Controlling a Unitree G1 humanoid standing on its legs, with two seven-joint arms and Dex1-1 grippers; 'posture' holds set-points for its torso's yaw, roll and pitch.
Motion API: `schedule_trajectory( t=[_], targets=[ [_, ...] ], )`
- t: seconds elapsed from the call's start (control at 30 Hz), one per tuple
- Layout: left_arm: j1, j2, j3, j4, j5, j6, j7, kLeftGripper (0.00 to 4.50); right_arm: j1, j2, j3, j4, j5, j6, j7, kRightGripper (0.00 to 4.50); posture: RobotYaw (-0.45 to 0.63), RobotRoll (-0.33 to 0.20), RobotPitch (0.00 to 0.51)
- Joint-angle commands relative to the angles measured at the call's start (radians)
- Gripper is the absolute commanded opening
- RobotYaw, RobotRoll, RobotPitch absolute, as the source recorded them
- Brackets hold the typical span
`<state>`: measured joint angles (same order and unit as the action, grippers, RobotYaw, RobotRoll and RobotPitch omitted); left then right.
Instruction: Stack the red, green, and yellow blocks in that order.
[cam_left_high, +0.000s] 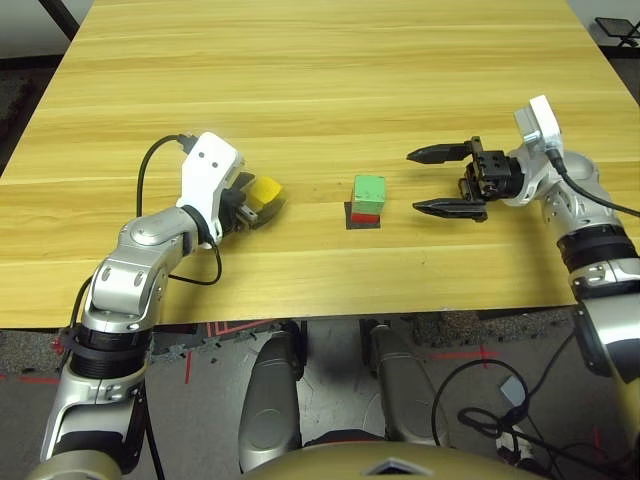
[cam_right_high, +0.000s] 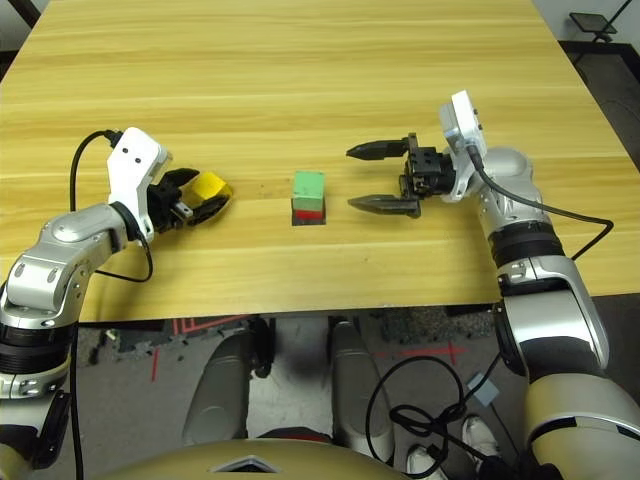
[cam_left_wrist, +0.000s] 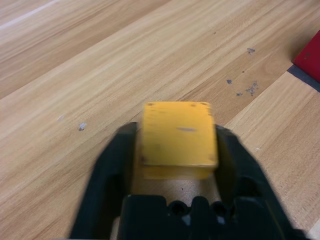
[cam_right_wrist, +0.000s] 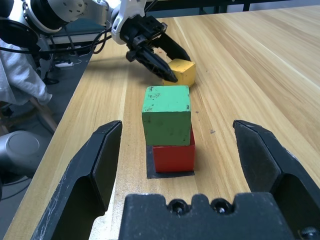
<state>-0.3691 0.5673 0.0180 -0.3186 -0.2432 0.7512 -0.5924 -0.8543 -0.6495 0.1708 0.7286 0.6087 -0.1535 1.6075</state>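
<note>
Left gripper (cam_left_wrist: 175, 165): pinching yellow block (cam_left_wrist: 176, 135) on desk (cam_left_high: 300, 80).
Right gripper (cam_left_high: 445, 182): spreading wide.
Green block (cam_left_high: 369, 190): sitting on red block (cam_left_high: 365, 214).

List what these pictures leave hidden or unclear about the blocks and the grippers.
- Yellow block: its underside is hidden in the left wrist view, so whether it rests on the table or is lifted cannot be told. The left gripper covers its sides in the head views.
- Red block: its top is covered by the green block; the left wrist view's edge cuts it down to a corner.
- Black patch: mostly under the red block.
- Right gripper: open.
</note>
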Motion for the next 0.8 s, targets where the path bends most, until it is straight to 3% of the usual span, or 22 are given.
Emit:
schedule_trajectory(
  t=[0.03,0.13,0.27,0.4,0.57,0.8],
  targets=[
    [-0.021,0.008,-0.012,-0.026,-0.041,0.024,-0.035,2.07,0.009,-0.011,0.000,0.005,-0.001,-0.006,0.007,4.50,0.15,-0.006,0.250],
    [-0.066,0.040,-0.007,-0.030,-0.076,0.040,-0.085,2.07,0.011,-0.012,0.002,0.003,-0.002,-0.004,0.007,4.50,0.16,-0.005,0.250],
    [-0.249,0.178,-0.035,0.041,-0.140,0.033,-0.305,2.07,0.014,-0.022,0.009,0.001,0.000,0.003,0.007,4.50,0.16,0.003,0.250],
    [-0.417,0.233,-0.114,0.098,-0.165,0.031,-0.456,2.07,0.020,-0.027,0.012,0.004,0.000,0.001,0.007,4.50,0.15,0.012,0.250],
    [-0.565,0.146,-0.199,0.122,-0.186,0.038,-0.507,2.07,0.038,-0.026,0.002,-0.014,0.002,0.007,0.007,4.50,0.13,0.016,0.250],
    [-0.602,0.001,-0.284,0.166,-0.155,-0.019,-0.500,2.07,0.074,-0.035,-0.022,-0.055,0.003,0.024,0.007,4.50,0.09,0.009,0.252]
  ],
)
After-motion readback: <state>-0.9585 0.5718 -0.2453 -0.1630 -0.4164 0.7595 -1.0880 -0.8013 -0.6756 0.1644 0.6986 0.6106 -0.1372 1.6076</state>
